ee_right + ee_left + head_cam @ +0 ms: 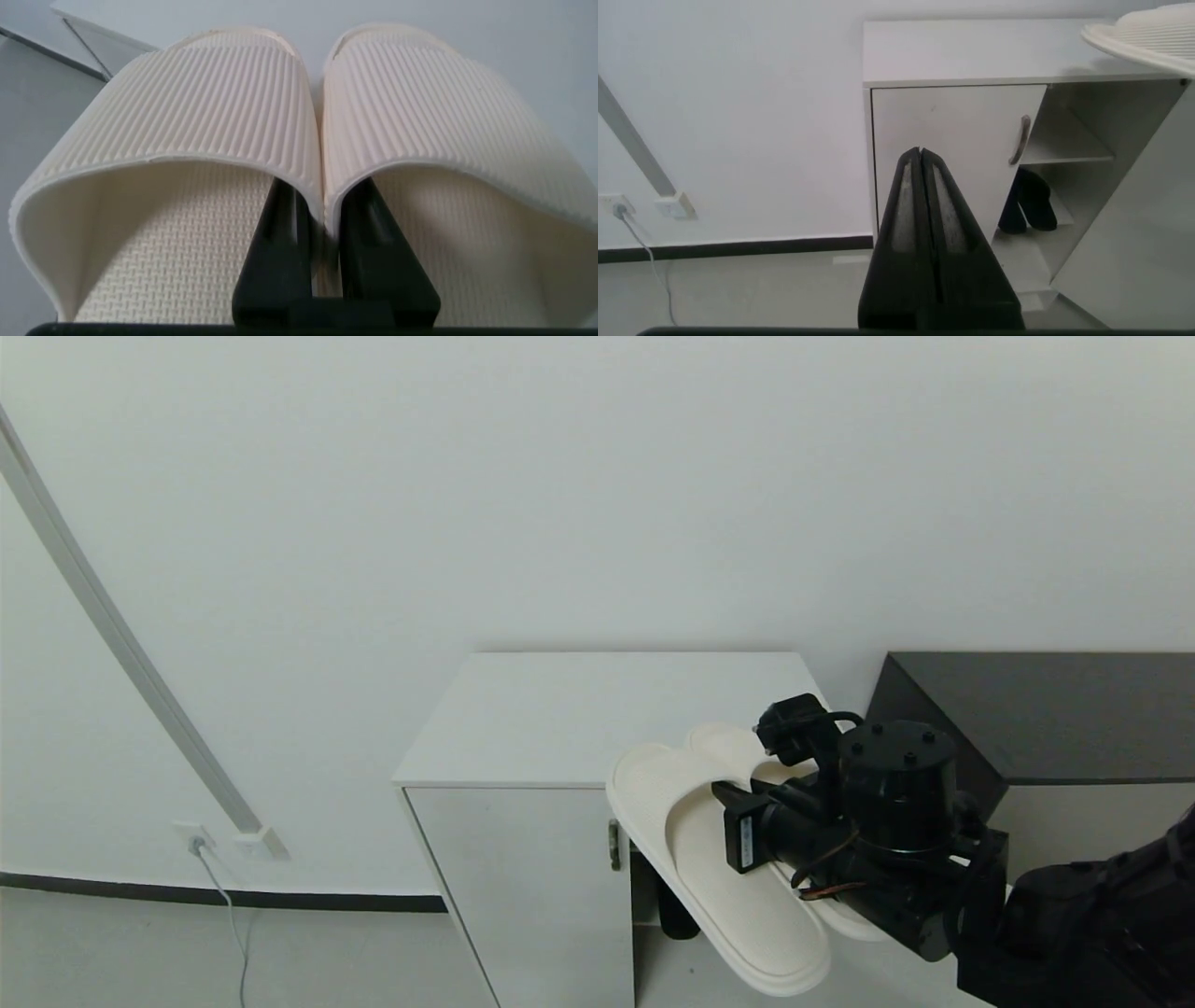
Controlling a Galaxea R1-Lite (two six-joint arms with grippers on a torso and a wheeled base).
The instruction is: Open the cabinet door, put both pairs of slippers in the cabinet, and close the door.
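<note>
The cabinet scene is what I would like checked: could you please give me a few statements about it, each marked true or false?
1. The right gripper holds the cream slippers. True.
2. The jaws of the left gripper are wide open. False: they are shut together on nothing.
3. The cabinet is open on its right side. True.
4. The cabinet is empty inside. False: a dark pair stands below the shelf.
5. The left door stands open. False: it is shut.
</note>
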